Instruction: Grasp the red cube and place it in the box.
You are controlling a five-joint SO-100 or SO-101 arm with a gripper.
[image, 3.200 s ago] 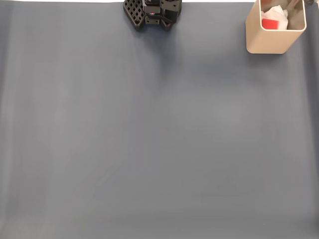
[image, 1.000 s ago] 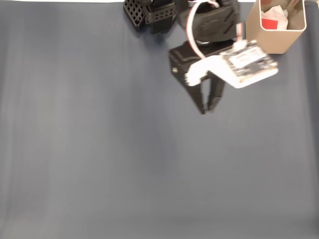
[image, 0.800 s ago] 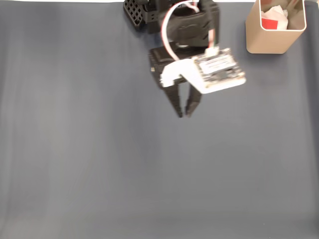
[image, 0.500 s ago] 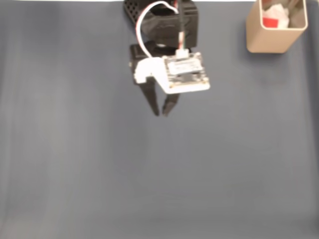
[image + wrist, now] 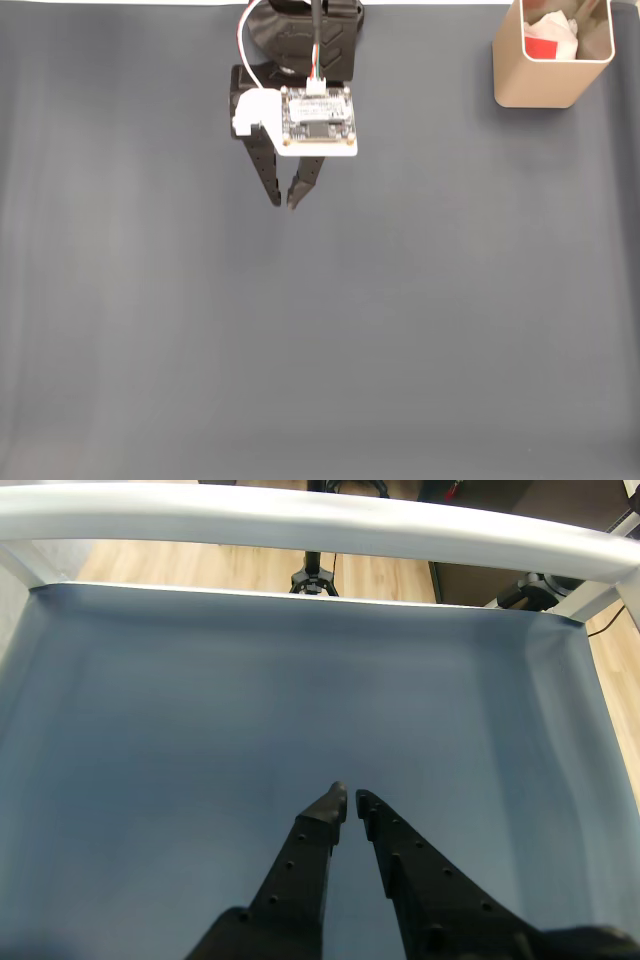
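One beige box [image 5: 540, 80] counted, one red cube [image 5: 541, 47] seen inside it beside crumpled white material [image 5: 565, 35], one end effector [image 5: 283, 204] with two black fingers [image 5: 300, 865], one white circuit board [image 5: 318, 120], one blue-grey surface [image 5: 320, 340].

Your gripper [image 5: 350, 800] entered from six o'clock, black fingers [image 5: 300, 865] almost touching at the tips with a thin gap between them, nothing held, blue-grey mat [image 5: 180, 730] spread beneath, white frame bar [image 5: 300, 515] crossed at twelve o'clock, wooden floor [image 5: 200, 570] lay beyond it.
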